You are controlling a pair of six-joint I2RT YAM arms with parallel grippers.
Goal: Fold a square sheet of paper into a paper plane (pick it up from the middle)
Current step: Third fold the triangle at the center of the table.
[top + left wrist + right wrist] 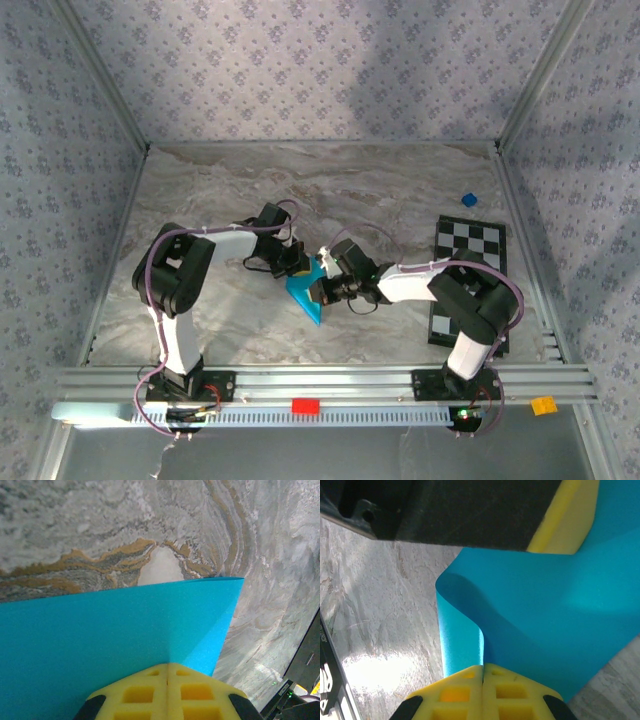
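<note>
Paper: square sheet of paper (306, 296), smooth cyan, curled, at frame centre.
Left gripper (167, 669): yellow waffled jaws pinching its flat edge.
Right gripper (483, 670): jaws pinching the curl.
Worktop (400, 190): grey veined marble.

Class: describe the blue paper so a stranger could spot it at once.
On the marbled table, look at its middle. The cyan sheet of paper is pinched there by left fingers and right fingers; it is larger and brighter than the dark blue cube.
</note>
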